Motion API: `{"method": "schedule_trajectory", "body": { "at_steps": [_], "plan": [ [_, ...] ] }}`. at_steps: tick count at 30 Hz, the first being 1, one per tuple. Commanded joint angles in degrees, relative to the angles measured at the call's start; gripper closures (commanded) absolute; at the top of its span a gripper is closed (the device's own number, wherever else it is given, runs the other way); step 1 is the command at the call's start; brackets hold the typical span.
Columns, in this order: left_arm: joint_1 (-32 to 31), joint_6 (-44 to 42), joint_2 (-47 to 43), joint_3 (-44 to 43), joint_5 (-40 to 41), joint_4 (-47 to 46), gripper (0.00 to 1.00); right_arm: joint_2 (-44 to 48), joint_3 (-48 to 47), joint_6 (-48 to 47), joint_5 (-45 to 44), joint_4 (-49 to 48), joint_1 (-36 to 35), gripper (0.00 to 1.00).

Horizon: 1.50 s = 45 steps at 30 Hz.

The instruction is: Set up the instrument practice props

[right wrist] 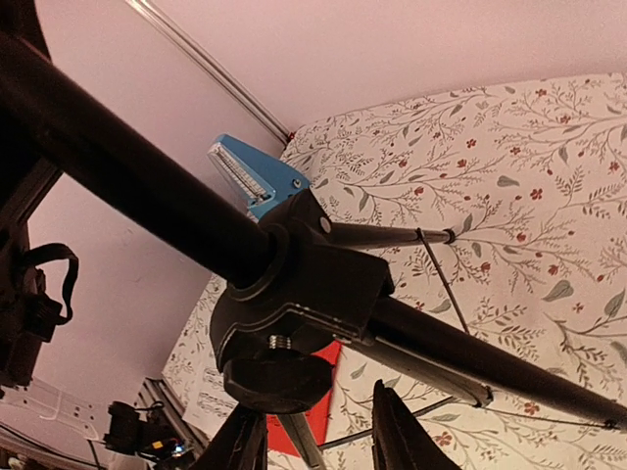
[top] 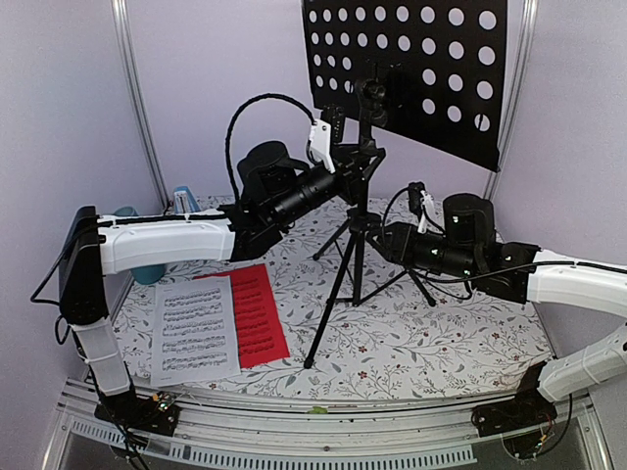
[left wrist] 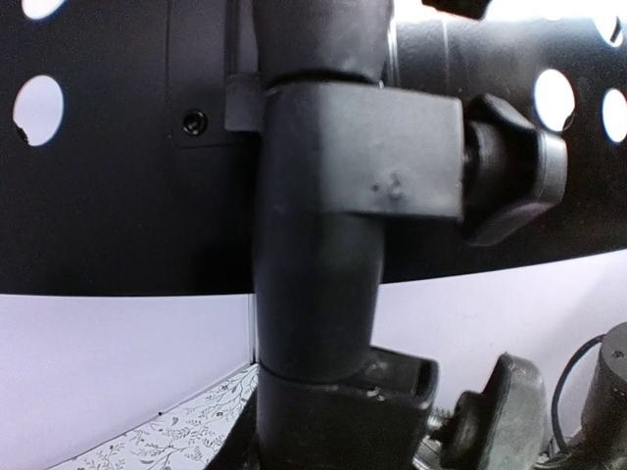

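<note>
The small blue pyramid metronome (top: 185,200) stands at the left rear of the floral-patterned table (top: 470,333). Nearer, the white sheet of music (top: 194,328) lies flat, partly over the red sheet of music (top: 260,313). At centre, the black tripod music stand (top: 355,264) stands upright. The left gripper (top: 328,137) appears to pinch its upper post. The right gripper (right wrist: 313,401) sits by the tripod hub, fingers spread.

Black music stand (top: 357,264) upright on floral cloth (top: 441,333), white sheet (top: 194,328) touching red sheet (top: 260,313) at its left.
</note>
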<state>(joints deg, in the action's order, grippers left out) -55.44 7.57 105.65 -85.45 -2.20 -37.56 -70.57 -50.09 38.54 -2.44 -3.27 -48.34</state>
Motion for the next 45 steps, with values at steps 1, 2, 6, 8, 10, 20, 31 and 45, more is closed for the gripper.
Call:
{"method": "schedule_trajectory", "body": {
  "at_steps": [1,2,6,8,10,20,31,45],
  "plan": [
    [-1.58,2.8,-4.94,-2.53,-0.42,-6.56,1.0,1.93,1.63,11.28,-1.49,-2.35,2.14,0.61],
    [-1.53,2.8,-4.93,-2.53,-0.37,-6.56,1.0,2.37,2.03,9.97,-1.32,-3.88,2.0,0.56],
    [-1.59,2.84,-4.83,-2.7,0.15,-6.39,1.0,4.21,2.66,0.18,-7.13,-3.68,1.57,0.32],
    [-1.52,2.96,-4.75,-2.94,0.44,-6.23,1.0,5.89,4.23,-4.41,-9.52,-5.26,1.5,0.25],
    [-1.6,2.97,-4.66,-3.13,0.72,-6.06,1.0,7.34,5.71,-11.41,-10.86,-7.55,1.47,0.21],
    [-1.54,3.17,-3.88,-3.4,0.88,-6.74,1.0,8.52,10.9,-37.6,-6.38,-17.2,-1.72,0.28],
    [-1.54,3.23,-3.39,-4.0,0.8,-6.83,1.0,-0.28,3.51,-52.45,-18.39,-13.53,-7.31,0.28],
    [-1.57,3.41,-2.73,-4.49,0.56,-6.87,1.0,0.74,-0.98,-41.29,-23.82,-8.55,-5.26,0.16]
  ]
}}
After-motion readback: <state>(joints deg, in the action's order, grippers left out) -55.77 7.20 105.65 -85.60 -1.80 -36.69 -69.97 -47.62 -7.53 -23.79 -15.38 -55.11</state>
